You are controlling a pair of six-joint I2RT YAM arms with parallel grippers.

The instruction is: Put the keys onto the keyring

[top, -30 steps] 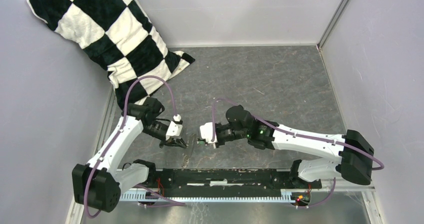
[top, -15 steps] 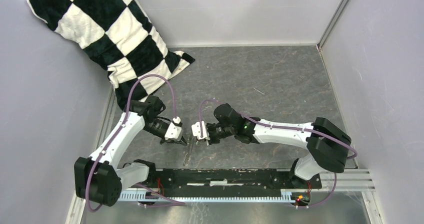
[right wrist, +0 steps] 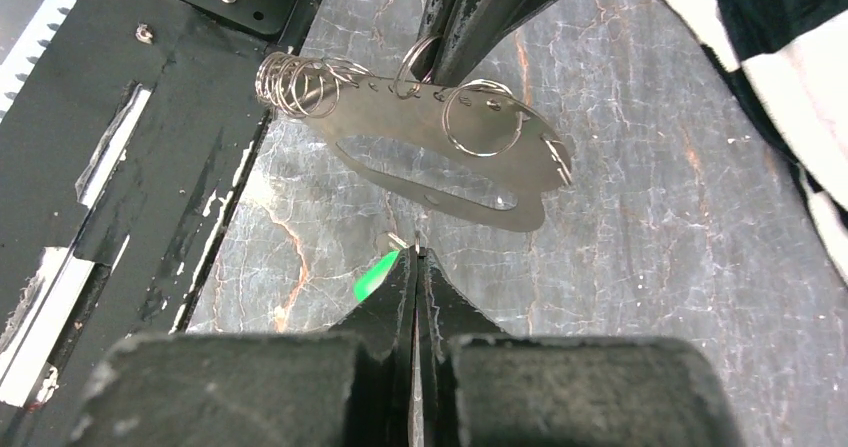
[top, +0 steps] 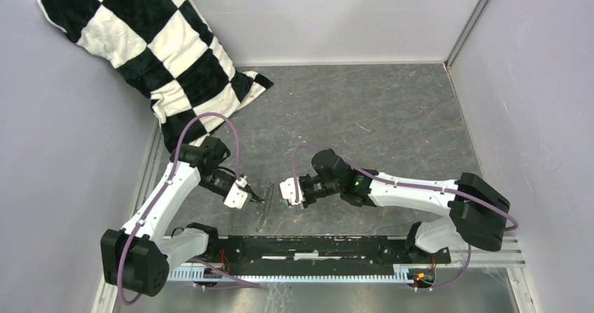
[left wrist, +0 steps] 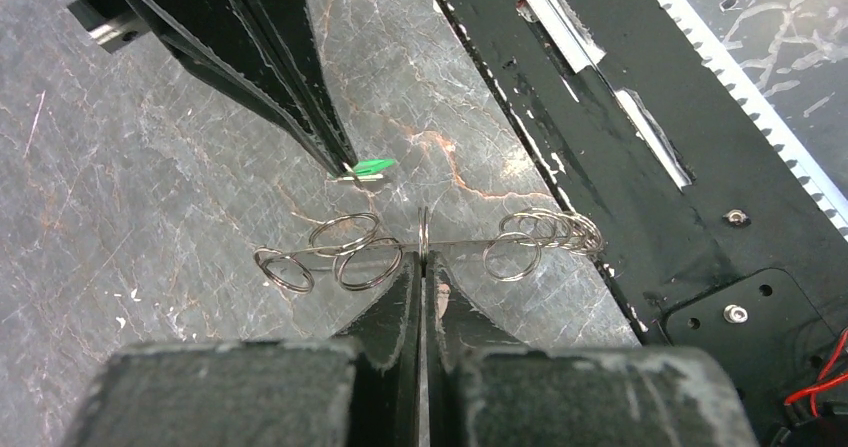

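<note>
The keyring is a flat silvery loop with several small rings strung along one edge. It hangs well above the table, and in the top view it sits between the arms. My left gripper is shut on one small ring on its rim, and it shows at the centre of the top view. My right gripper is shut on the key, whose green tag sticks out to the left of the tips. The key is held close beside the keyring's edge, apart from it. In the top view the right gripper faces the left one.
A black-and-white checkered pillow leans in the far left corner. The black base rail runs along the near edge, just by the keyring's ring cluster. Grey walls close in the marbled table on three sides.
The right gripper went left toward the left gripper with the key, then drew back a little. The left gripper turned nearly in place.
</note>
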